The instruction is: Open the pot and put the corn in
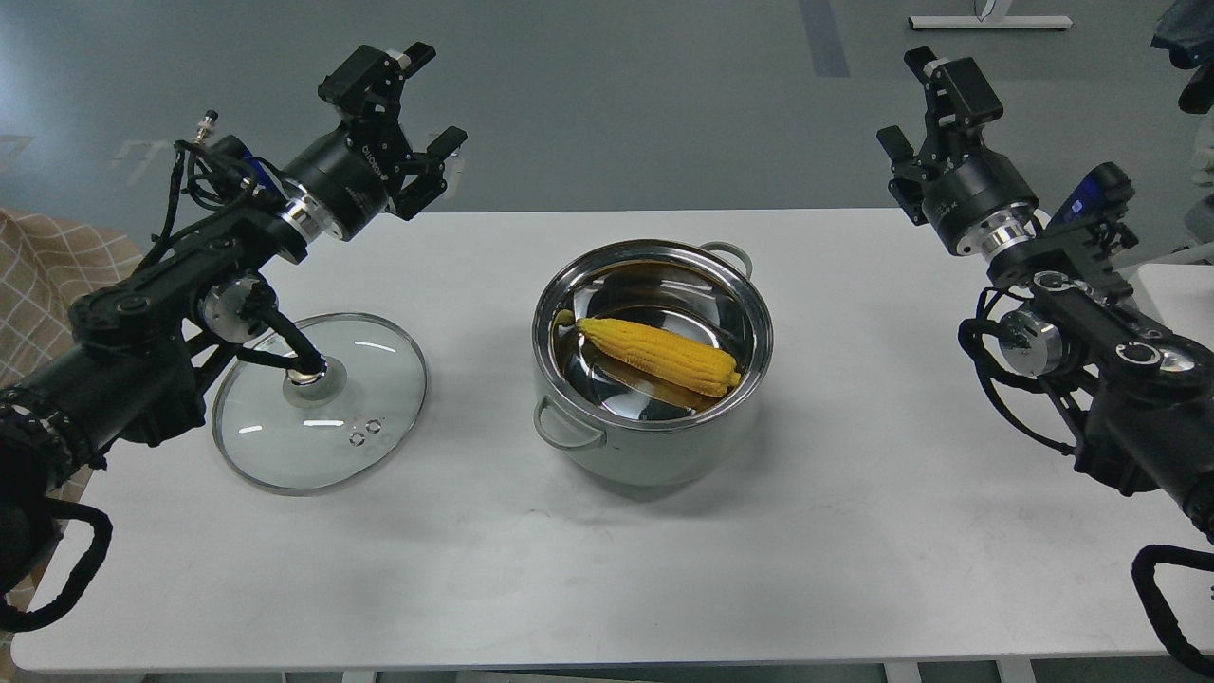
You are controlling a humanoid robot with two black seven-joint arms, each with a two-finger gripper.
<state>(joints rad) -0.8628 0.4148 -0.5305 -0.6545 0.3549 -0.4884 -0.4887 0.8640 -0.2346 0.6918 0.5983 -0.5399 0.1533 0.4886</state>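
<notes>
Two black arms of jointed, blocky segments. Polished silver rings at the wrists, behind thick black cylinders; white lettering on the left cylinder. Black cables looped loosely along both forearms, ribbed black hose near the lower edges. Round silver joint caps with small screws. Blue part by each wrist. Left hand [422,104]: two angular black fingers with pale tips, spread apart. Right hand [915,100]: same black linkage, fingers likewise parted.
</notes>
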